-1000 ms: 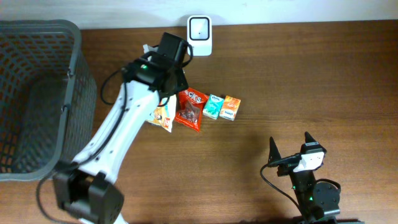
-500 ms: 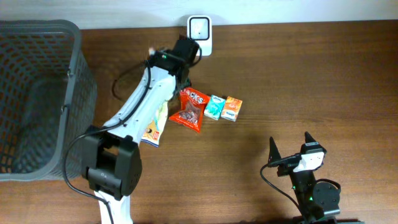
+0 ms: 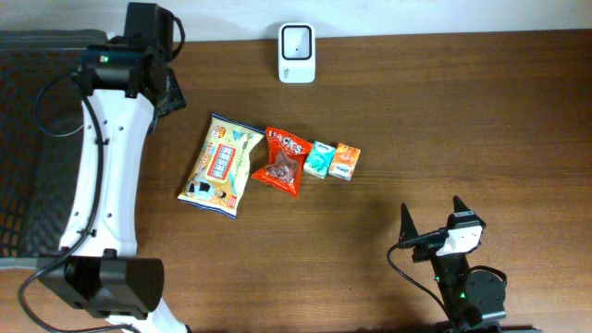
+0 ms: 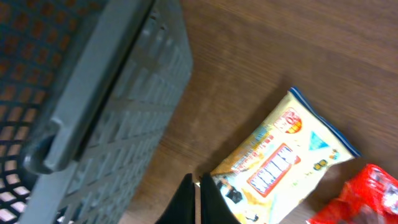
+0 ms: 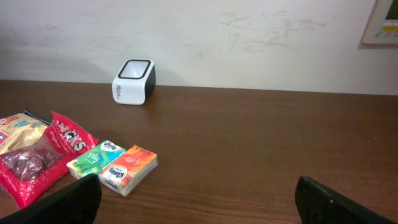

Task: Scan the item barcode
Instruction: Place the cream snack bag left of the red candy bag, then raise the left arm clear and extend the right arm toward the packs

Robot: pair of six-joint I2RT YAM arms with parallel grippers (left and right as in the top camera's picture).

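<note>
At the near edge of the worktop, toward its right corner, the right gripper (image 3: 430,209) is parked with its jaws spread wide; nothing is held between them.

At mid-worktop the snack bag (image 3: 219,165) is laid flat, printed face up, with its far end tilted slightly to the right. It is a cream-yellow pack with blue trim at one end and a red-and-white panel at its centre. A barcode cannot be made out on the visible face. A red packet (image 3: 282,159) lies against its right side. This is followed in a row by a teal box (image 3: 319,159) and an orange box (image 3: 343,161), each just beside the last.

Along the left edge a grey mesh basket (image 4: 93,93) is placed. Its interior is seen only in part, and only its own mesh can be made out there.

The left gripper (image 4: 198,182) is positioned toward the far-left corner, beside the basket's right wall and well apart from the snack bag. Its fingers are pressed together and grip nothing.

At the far edge, near its middle, the scanner (image 3: 296,41) is stood upright — a white housing with a dark window.
</note>
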